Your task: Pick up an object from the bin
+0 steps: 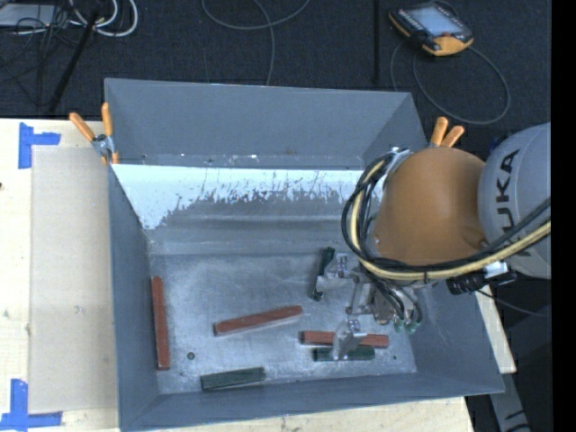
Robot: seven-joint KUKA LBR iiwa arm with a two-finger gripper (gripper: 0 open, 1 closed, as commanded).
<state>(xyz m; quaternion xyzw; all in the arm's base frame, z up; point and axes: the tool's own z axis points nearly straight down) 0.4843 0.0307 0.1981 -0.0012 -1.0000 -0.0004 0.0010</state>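
My gripper hangs over the right part of the bin floor, below the orange wrist cover, and stands open. One finger points toward the bin's middle. The other finger comes down onto a short red-brown stick lying flat at the right front. A short dark green stick lies right beside that one, partly hidden by the finger. A longer red-brown stick lies slightly slanted to the gripper's left. Nothing shows between the fingers.
Another red-brown stick lies lengthwise along the left wall. A dark green stick rests near the front wall. The arm and its cables cover the bin's right wall.
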